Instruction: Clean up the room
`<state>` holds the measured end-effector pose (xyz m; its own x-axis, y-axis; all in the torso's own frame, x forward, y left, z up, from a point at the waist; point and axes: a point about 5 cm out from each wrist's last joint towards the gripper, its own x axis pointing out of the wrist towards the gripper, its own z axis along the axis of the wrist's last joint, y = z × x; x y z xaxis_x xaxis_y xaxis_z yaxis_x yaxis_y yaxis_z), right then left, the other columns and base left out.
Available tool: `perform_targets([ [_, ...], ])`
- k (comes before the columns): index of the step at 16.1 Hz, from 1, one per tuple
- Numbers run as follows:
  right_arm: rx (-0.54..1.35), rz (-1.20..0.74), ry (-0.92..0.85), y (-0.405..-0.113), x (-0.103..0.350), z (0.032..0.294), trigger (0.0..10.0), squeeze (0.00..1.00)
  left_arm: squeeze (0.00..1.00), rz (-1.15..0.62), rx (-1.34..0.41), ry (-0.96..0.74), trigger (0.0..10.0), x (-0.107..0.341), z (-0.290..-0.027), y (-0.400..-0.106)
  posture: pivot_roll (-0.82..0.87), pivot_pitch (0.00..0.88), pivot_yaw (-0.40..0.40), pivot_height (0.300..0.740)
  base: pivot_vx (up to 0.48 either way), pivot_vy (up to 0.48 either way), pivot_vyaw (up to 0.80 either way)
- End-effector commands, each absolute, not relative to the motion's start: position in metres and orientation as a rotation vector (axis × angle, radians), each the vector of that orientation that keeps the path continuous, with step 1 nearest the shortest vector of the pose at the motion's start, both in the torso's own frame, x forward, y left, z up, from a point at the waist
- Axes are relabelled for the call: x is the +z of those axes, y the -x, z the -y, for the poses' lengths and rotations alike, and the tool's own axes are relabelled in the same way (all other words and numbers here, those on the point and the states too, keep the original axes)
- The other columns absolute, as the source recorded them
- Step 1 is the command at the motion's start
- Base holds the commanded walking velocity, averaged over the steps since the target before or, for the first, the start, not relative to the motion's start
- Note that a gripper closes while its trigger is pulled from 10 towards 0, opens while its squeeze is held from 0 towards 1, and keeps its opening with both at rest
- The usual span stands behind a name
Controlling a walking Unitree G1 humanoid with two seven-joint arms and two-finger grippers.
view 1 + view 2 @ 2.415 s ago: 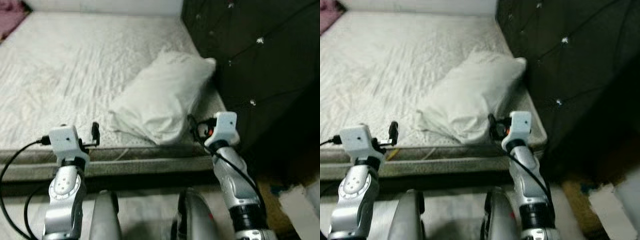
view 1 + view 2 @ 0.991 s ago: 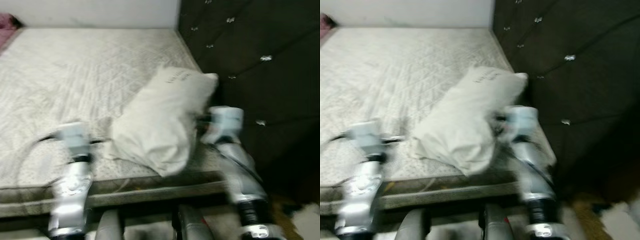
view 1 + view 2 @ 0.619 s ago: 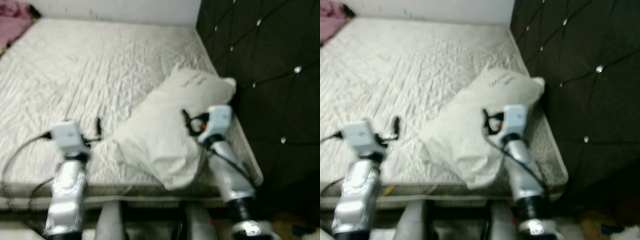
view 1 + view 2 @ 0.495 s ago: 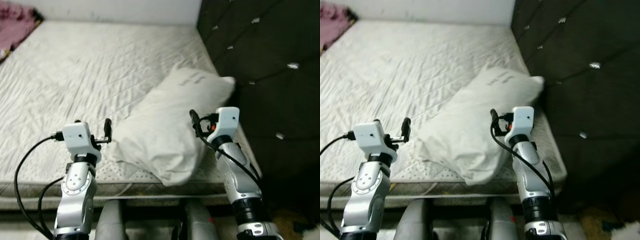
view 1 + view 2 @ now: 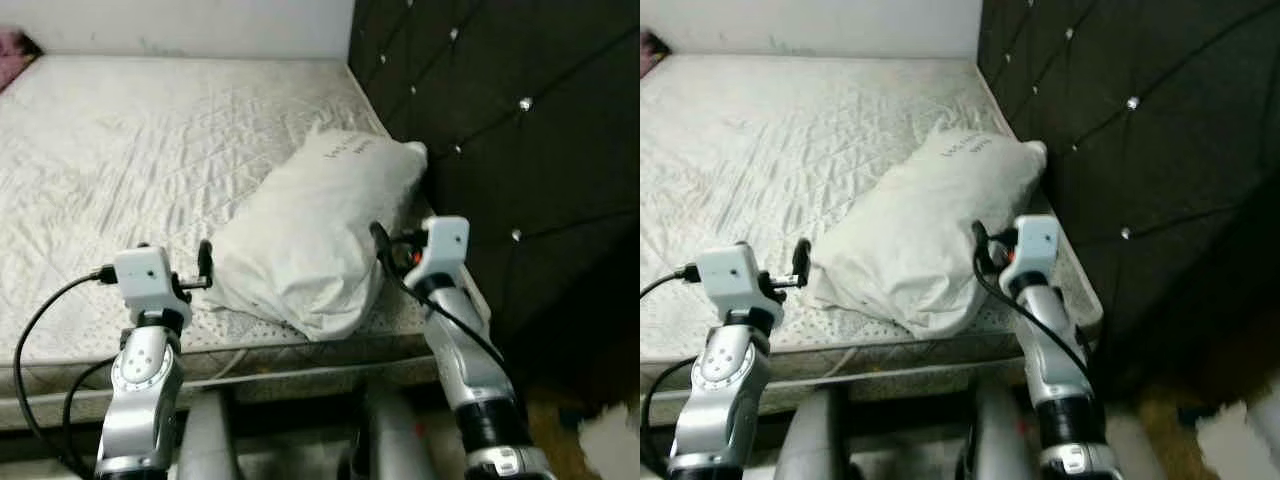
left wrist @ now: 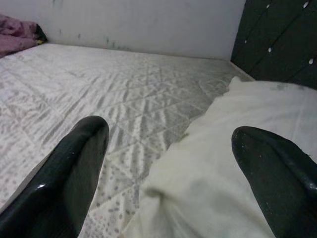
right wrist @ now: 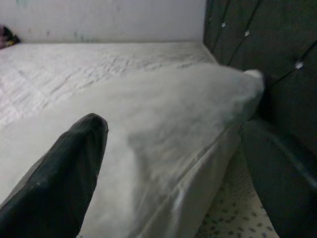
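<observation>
Both tools, left tool (image 5: 204, 262) and right tool (image 5: 382, 243), are spread wide; squeeze the pillow (image 5: 310, 232) evenly from each side.

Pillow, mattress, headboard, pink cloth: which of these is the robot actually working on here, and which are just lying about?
Job in hand:
pillow, lying on the mattress between both open grippers
left gripper, at its near-left corner
right gripper, at its right side

Just there:
mattress, bare
headboard, dark, tufted
pink cloth, at the far corner
</observation>
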<state>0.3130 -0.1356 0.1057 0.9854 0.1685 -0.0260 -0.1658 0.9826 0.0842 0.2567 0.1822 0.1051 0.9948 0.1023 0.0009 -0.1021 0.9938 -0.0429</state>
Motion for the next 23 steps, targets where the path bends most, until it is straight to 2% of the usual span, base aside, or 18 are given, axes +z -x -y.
perform_targets([
  [1,0.171,-0.043,-0.075,-0.315,0.104,0.137,10.0,0.00,0.00,-0.023,0.107,0.042,10.0,0.100,-0.181,-0.255,-0.02,0.011,-0.044,0.537,0.000,0.000,0.00],
  [9,0.187,-0.099,-0.030,-0.323,0.098,0.139,10.0,0.00,0.00,-0.056,0.214,-0.021,10.0,0.099,-0.195,-0.254,-0.02,0.025,-0.047,0.537,0.000,0.000,0.00],
  [11,0.211,-0.142,-0.016,-0.331,0.098,0.138,10.0,0.00,0.00,-0.077,0.232,-0.018,10.0,0.098,-0.198,-0.250,-0.01,0.060,-0.051,0.537,0.000,0.000,0.00],
  [15,0.320,-0.265,-0.018,-0.339,0.093,0.129,10.0,0.00,0.00,-0.126,0.277,-0.013,10.0,0.095,-0.208,-0.229,0.02,0.085,-0.049,0.537,0.000,0.000,0.00],
  [17,0.421,-0.336,0.006,-0.339,0.086,0.114,10.0,0.00,0.00,-0.174,0.323,-0.039,10.0,0.089,-0.219,-0.214,0.05,0.087,-0.045,0.537,0.000,0.000,0.00],
  [20,0.474,-0.346,0.012,-0.344,0.090,0.108,10.0,0.00,0.00,-0.169,0.352,-0.042,10.0,0.094,-0.225,-0.211,0.07,0.084,-0.037,0.537,0.000,0.000,0.00],
  [23,0.497,-0.352,-0.033,-0.354,0.099,0.118,10.0,0.00,0.00,-0.170,0.329,-0.038,10.0,0.099,-0.224,-0.214,0.07,0.070,-0.028,0.537,0.000,0.000,0.00],
])
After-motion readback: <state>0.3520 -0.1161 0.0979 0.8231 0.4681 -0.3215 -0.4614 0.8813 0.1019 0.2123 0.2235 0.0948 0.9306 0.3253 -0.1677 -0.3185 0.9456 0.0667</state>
